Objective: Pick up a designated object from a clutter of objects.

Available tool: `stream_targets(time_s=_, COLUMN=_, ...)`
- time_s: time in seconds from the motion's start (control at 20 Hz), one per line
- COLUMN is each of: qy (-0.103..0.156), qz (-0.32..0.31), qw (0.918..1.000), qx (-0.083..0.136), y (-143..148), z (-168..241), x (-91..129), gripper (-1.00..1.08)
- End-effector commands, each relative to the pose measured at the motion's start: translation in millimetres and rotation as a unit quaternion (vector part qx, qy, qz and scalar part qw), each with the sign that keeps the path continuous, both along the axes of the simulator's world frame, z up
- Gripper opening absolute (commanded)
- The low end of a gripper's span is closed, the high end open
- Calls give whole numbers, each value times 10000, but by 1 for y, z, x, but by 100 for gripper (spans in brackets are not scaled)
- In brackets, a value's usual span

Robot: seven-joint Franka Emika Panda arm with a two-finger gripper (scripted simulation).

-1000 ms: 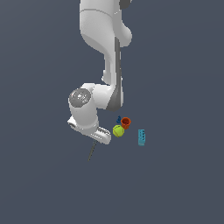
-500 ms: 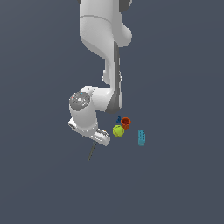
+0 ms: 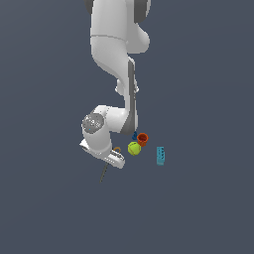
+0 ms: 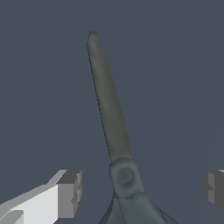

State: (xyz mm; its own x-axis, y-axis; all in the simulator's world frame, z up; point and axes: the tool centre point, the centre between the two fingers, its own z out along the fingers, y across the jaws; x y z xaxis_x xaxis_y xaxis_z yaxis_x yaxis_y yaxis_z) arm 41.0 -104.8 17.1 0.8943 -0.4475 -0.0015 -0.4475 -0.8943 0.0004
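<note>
The scissors lie flat on the floor. In the wrist view their long dark grey blades (image 4: 109, 109) run away from the camera and the pivot sits between my fingers. In the exterior view only a tan handle loop (image 3: 117, 149) and the thin blade tip (image 3: 103, 175) show past my hand. My gripper (image 4: 142, 190) is open, with one finger (image 4: 70, 192) on each side of the pivot and not touching it. It hangs low over the scissors in the exterior view (image 3: 112, 162). The rest of the handles is hidden.
To the exterior view's right of the hand lie the yellow-green ball (image 3: 134, 148), the orange-red cup (image 3: 143, 139), a small dark blue piece (image 3: 134, 134) and a teal block with holes (image 3: 160, 155). The ball is close to the scissors' handles.
The arm has come down a little, bringing the open gripper lower over the scissors. The objects have not moved.
</note>
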Motion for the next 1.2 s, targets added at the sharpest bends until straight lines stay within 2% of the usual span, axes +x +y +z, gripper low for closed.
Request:
stream_targets(time_s=0.0, qy=-6, qz=-1, qw=10000, qx=-1, y=0, z=-7, x=1, gripper=100)
stream_targets(time_s=0.15, qy=-6, qz=-1, qw=10000, qx=-1, y=0, z=-9, x=1, gripper=100)
stream_targets(time_s=0.2, qy=-6, qz=-1, qw=10000, qx=-1, y=0, z=-9, x=1, gripper=-100)
stream_targets(time_s=0.8, qy=-4, qz=-2, qw=10000, qx=0, y=0, z=-7, x=0, gripper=-100)
stream_targets(time_s=1.15, qy=-4, qz=-2, qw=10000, qx=0, y=2, z=13, x=-2, gripper=-100)
